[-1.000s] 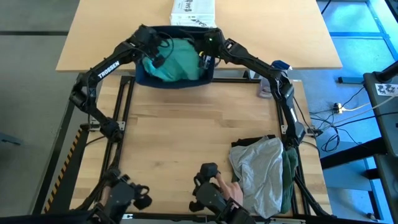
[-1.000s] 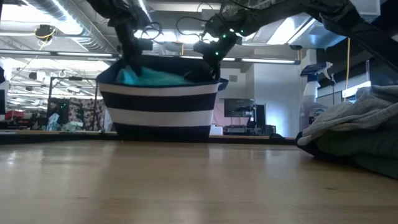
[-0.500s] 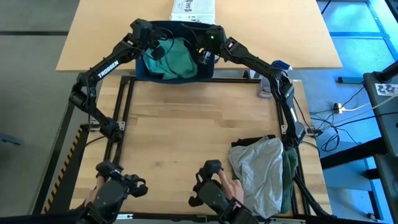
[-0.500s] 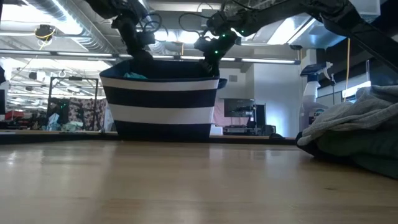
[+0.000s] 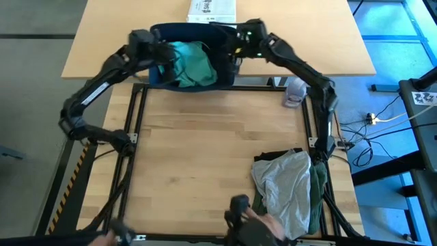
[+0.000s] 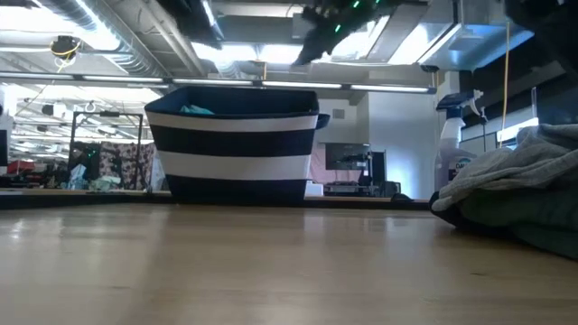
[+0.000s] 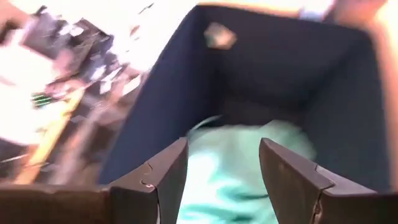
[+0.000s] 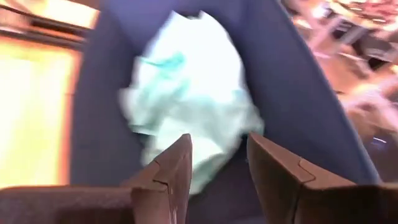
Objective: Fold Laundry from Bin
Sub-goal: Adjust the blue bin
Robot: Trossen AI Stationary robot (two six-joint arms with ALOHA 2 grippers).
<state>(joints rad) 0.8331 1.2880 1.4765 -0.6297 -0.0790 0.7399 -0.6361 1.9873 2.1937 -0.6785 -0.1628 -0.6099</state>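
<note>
Item: teal garment (image 5: 188, 63), crumpled inside the striped bin (image 5: 156, 78) at the counter's (image 5: 205, 147) far edge. Soft, light, limp; best pinched at a raised fold. Left hand (image 7: 221, 180) and right hand (image 8: 217, 168) hover above it, fingers parted, empty.

Overhead view evenly lit, wooden tabletop (image 5: 205, 157) warm, no hard shadows; left arm (image 5: 102, 82) smeared by motion blur. Floor off tabletop's right edge tinted blue. Low view: ceiling strip lights (image 6: 271, 83) bright, glare across upper room; near tabletop soft, out of focus; bin (image 6: 233, 144) sharp. Both wrist views heavily blurred: teal-green cloth (image 7: 239, 168) washed pale, surroundings blown out white and orange outside bin walls. Dark fingers (image 8: 168, 174) in foreground fairly crisp.
</note>
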